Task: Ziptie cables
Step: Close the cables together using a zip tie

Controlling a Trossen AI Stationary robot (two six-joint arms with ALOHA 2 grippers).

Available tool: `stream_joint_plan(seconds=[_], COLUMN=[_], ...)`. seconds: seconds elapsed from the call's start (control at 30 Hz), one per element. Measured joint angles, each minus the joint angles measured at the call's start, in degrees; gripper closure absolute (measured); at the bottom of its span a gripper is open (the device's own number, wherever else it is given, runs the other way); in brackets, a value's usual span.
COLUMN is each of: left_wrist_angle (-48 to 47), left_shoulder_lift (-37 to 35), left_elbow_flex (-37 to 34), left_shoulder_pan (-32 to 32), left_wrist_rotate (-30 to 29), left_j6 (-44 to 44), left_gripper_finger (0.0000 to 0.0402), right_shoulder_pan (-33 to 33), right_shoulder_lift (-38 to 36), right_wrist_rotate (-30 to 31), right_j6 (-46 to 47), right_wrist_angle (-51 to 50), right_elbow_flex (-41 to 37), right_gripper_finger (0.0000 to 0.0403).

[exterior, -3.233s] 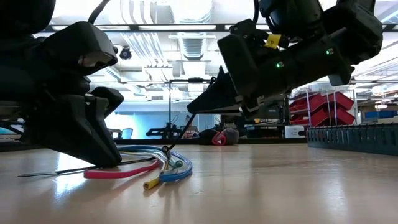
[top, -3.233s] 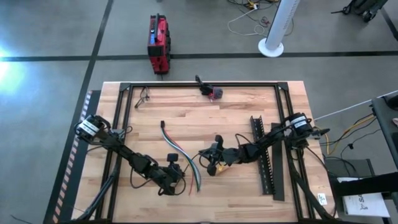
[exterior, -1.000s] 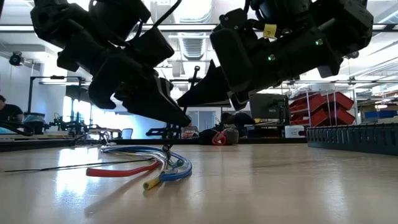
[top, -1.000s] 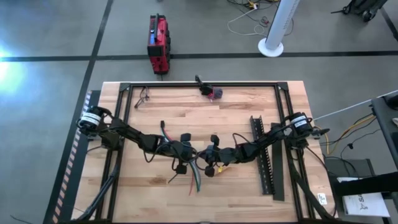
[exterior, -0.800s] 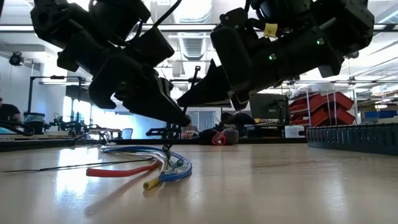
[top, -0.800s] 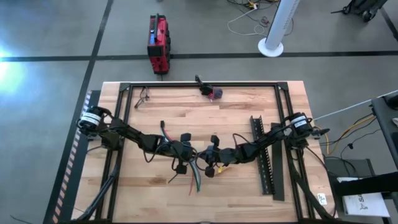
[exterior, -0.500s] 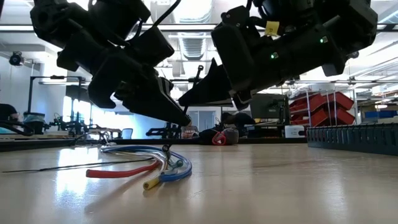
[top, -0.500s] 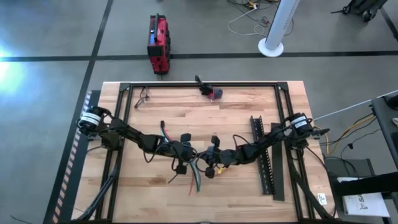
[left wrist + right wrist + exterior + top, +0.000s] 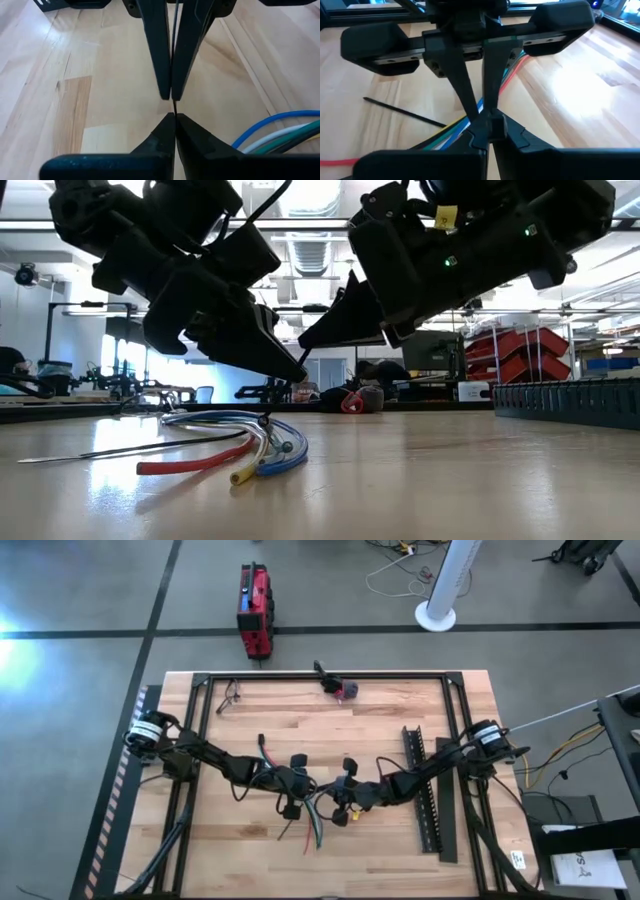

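Two dark end effectors meet tip to tip, both pressed together, above the wooden surface (image 9: 400, 840).
Left end effector (image 9: 306, 794) and right end effector (image 9: 333, 802) pinch a thin black strip (image 9: 174, 40); the loose bundle of orange, blue, green and red cables (image 9: 312, 823) runs upper left to bottom centre in the high view.

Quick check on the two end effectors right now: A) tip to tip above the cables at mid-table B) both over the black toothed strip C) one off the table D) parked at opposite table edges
A: in the high view the left end effector and right end effector meet at mid-table, both shut, tips nearly touching just above the cables in the low view.
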Motion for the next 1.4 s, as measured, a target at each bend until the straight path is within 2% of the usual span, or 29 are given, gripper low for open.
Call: stream_joint_plan(seconds=[0.17, 0.47, 0.77, 1.4], left_wrist_angle=[-0.1, 1.5, 1.4, 1.4], left_shoulder_lift=[0.0, 0.0, 0.0, 0.0], left_elbow_flex=[0.0, 0.0, -0.1, -0.1], left_shoulder_pan=[0.0, 0.0, 0.0, 0.0], left_wrist_rotate=[0.0, 0.0, 0.0, 0.0], left_j6=[-0.2, -0.2, -0.1, -0.5], left_gripper_finger=[0.0402, 0.0402, 0.0402, 0.0402], right_shoulder_pan=[0.3, -0.6, -1.2, -1.1], right_shoulder_lift=[-0.2, 0.5, 5.0, 4.4], right_wrist_rotate=[0.0, -0.4, 0.0, 0.0], right_j6=[0.0, -1.5, -2.3, -5.0], right_wrist_angle=[0.0, 5.7, 5.6, 5.0], right_elbow_flex=[0.0, 0.1, 3.6, 3.4], right_gripper_finger=[0.0403, 0.0403, 0.0403, 0.0403])
